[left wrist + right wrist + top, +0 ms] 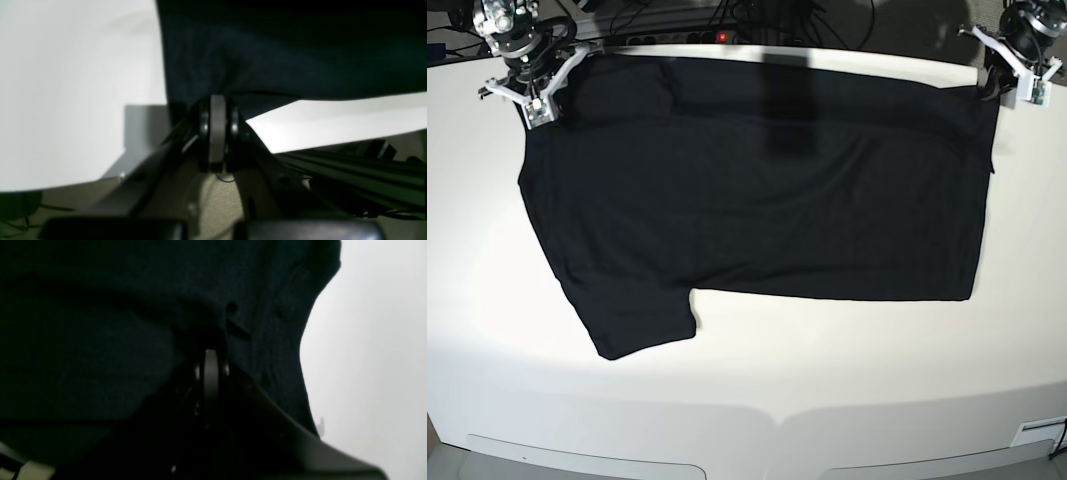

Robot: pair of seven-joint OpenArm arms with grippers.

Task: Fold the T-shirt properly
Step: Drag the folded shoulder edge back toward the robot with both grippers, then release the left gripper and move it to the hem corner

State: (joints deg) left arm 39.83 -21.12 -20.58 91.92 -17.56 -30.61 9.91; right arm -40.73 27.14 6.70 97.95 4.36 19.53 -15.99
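Observation:
The black T-shirt (757,200) lies with its front part on the white table (827,380) and its far corners held up, plain side up, one short sleeve (632,320) pointing toward the front left. My left gripper (989,88) is at the shirt's far right corner and is shut on the cloth. In the left wrist view the fabric (283,50) bunches into the closed fingertips (217,100). My right gripper (539,98) is at the far left corner, also shut on the shirt. In the right wrist view dark cloth (100,340) fills most of the frame around the closed tips (210,355).
Cables and a power strip (677,40) run behind the table's back edge. Bare white tabletop lies in front of the shirt, down to the curved front edge (777,415). A label (1037,432) sits at the front right corner.

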